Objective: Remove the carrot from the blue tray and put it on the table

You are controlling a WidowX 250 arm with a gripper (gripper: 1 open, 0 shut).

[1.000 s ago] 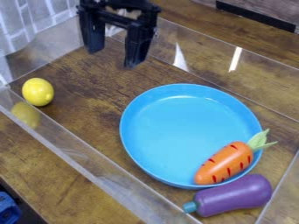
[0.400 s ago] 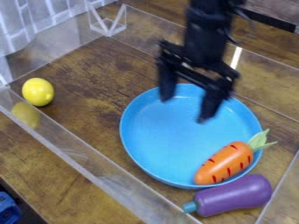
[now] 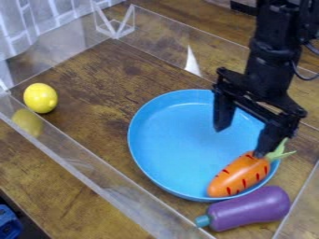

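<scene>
An orange carrot (image 3: 242,174) with a light green top lies inside the blue tray (image 3: 174,145), against its right rim. My gripper (image 3: 245,134) hangs open just above the carrot's leafy end, one dark finger (image 3: 223,113) over the tray's middle and the other by the green leaves. Nothing is between the fingers. The dark wooden table (image 3: 106,79) lies all around the tray.
A purple eggplant (image 3: 248,208) lies on the table just in front of the tray, close to the carrot. A yellow lemon (image 3: 40,97) sits at the far left. Clear acrylic walls (image 3: 75,168) fence the table's front and back.
The open gripper has swept from the back left of the table across to the right, coming down over the tray to just above the carrot.
</scene>
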